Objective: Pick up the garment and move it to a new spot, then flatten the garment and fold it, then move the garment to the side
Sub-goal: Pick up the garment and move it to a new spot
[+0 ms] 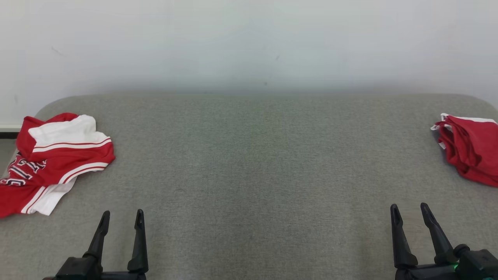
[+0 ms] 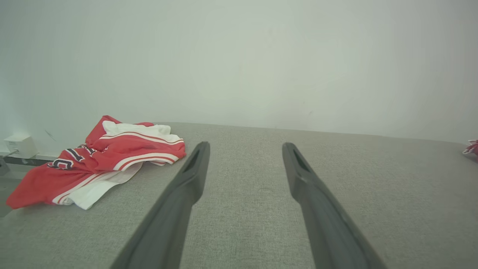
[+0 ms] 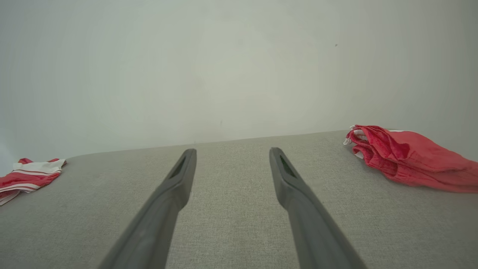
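A crumpled red and white garment [image 1: 58, 163] with dark lettering lies at the left edge of the grey padded surface [image 1: 249, 155]. It also appears in the left wrist view [image 2: 112, 157] and small in the right wrist view [image 3: 30, 175]. My left gripper [image 1: 122, 213] stands open at the near left, below and to the right of the garment and apart from it, with nothing between its fingers [image 2: 246, 145]. Near the front right, my right gripper [image 1: 409, 206] is open and empty too [image 3: 233, 150].
A second, red piece of clothing [image 1: 472, 149] with white trim lies bunched at the right edge of the surface, beyond the right gripper [image 3: 410, 157]. A pale wall [image 1: 249, 42] rises right behind the surface. A small white box [image 2: 16, 145] sits by the wall at the left.
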### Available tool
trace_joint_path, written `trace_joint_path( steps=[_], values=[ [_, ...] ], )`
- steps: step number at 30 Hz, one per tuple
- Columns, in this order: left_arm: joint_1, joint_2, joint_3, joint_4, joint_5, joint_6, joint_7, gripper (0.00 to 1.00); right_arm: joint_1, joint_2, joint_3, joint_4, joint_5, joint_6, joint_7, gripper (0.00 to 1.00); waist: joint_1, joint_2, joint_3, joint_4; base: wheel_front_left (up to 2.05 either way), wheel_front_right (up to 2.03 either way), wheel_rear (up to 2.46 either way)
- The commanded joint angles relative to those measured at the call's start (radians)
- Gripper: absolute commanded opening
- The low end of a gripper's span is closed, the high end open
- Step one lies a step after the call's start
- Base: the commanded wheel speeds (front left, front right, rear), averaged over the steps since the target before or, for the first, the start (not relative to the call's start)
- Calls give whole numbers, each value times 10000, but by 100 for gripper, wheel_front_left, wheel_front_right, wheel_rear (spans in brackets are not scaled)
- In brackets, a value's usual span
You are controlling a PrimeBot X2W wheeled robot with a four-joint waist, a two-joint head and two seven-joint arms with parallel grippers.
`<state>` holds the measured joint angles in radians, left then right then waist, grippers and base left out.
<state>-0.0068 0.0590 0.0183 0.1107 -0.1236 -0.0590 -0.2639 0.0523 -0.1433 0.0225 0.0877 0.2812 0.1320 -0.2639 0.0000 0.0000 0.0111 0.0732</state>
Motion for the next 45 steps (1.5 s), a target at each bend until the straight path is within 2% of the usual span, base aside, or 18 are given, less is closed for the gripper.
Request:
trace_joint_path(
  steps=[1,8,20,27,34,45],
  values=[
    [40,1,53,30,19,20,-5,100,87,24,51,0,44,-28,-6,100,0,0,63,157,0,0,0],
    [-107,22,93,74,80,63,-5,100,40,-55,153,-2,84,-28,-4,100,0,0,225,1075,0,0,0],
    [157,9,345,129,-76,228,-5,100,-92,-219,424,85,97,-28,10,100,0,0,417,3301,0,0,0],
    [165,65,518,152,-111,225,-5,100,-229,-318,565,26,116,-28,60,100,0,0,488,4164,0,0,0],
    [371,97,858,-93,-159,388,-5,100,-348,-333,799,58,136,-26,164,100,0,0,516,4508,0,0,0],
    [55,112,786,17,-74,257,-5,100,-343,-455,716,77,193,-26,166,100,0,0,617,4472,0,0,0]
  ],
)
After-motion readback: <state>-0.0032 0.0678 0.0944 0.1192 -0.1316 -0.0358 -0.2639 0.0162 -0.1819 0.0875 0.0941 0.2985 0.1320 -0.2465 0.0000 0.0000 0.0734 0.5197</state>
